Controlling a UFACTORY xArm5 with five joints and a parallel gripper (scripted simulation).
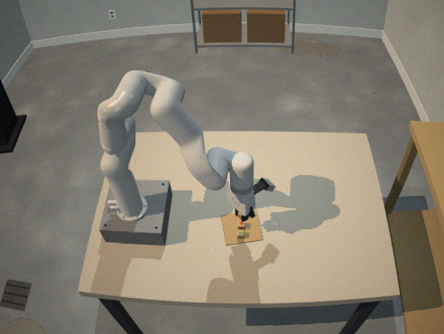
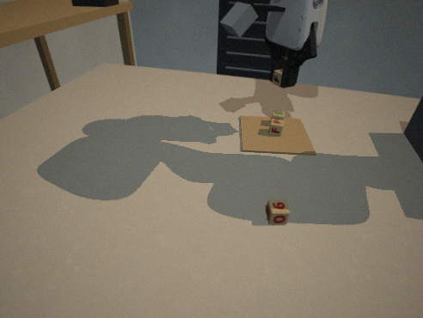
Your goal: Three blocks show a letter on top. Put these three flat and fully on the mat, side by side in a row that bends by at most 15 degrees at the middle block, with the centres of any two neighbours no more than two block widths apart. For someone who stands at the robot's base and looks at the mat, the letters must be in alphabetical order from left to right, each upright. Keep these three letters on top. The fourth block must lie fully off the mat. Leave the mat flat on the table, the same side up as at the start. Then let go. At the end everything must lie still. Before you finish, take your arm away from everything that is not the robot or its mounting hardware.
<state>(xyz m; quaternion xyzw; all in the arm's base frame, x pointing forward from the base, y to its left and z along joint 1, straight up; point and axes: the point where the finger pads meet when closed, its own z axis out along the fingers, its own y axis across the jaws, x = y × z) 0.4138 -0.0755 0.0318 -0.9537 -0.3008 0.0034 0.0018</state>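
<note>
A tan mat (image 1: 242, 228) lies on the table; it also shows in the exterior view (image 2: 275, 134). Two blocks sit on it side by side. One has a red F on its front and is the red dot in the top view (image 1: 242, 224). The other has a green letter (image 2: 278, 114) that I cannot read, and also shows in the top view (image 1: 241, 234). My gripper (image 2: 285, 77) hangs above the mat's far side, shut on a third block (image 2: 278, 76) with a dark mark on its side. In the top view the gripper (image 1: 244, 216) is over the mat's edge. A block with a red 6 on top (image 2: 278, 211) lies on the table off the mat.
The robot's grey base (image 1: 135, 219) stands on the table's left part. A wooden side table (image 1: 429, 153) stands off the right edge. A dark shelf (image 2: 245, 43) is behind the gripper in the exterior view.
</note>
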